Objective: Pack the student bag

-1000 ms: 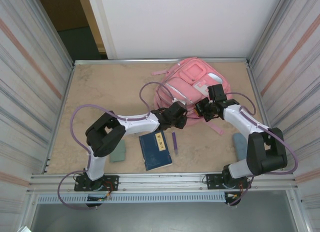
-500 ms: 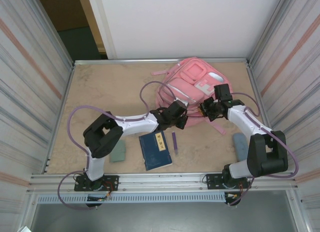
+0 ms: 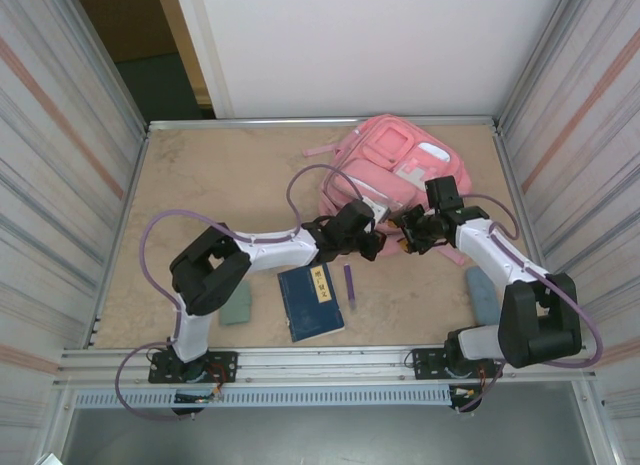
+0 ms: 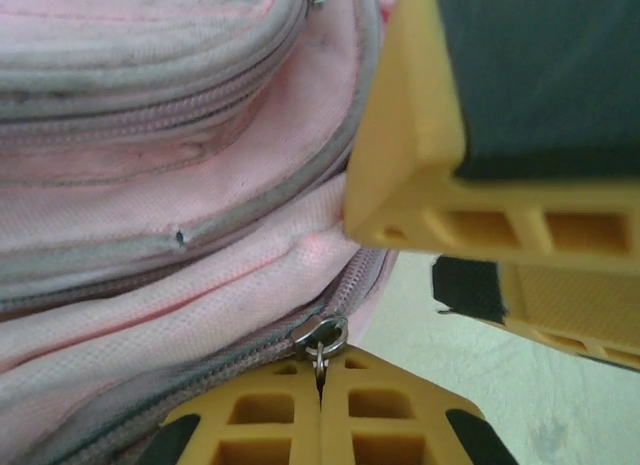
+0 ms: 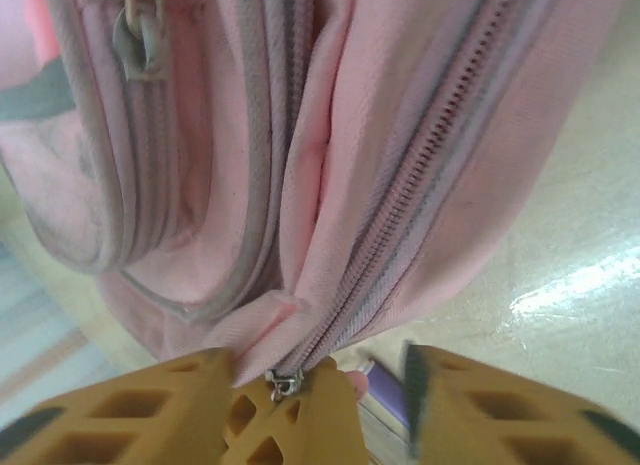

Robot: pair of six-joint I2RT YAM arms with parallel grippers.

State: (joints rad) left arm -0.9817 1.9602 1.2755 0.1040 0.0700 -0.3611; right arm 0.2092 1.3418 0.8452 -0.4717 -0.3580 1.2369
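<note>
Several grey zips [image 4: 250, 210] cross the pink student bag [image 3: 385, 157]; left jaws pinch one pull [image 4: 322, 337], right jaws apart.

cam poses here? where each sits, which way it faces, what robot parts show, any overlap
Top external: above and behind the arm bases, facing down at the table; both arms in full, left claw and right claw at the student bag.
Left wrist: on the left arm, close to the bag's side; its own shut fingers pinch a zip pull.
Right wrist: on the right arm, close to the bag; its own fingers stand apart.
Shared: both wrist views show apparently the same zip pull.
</note>
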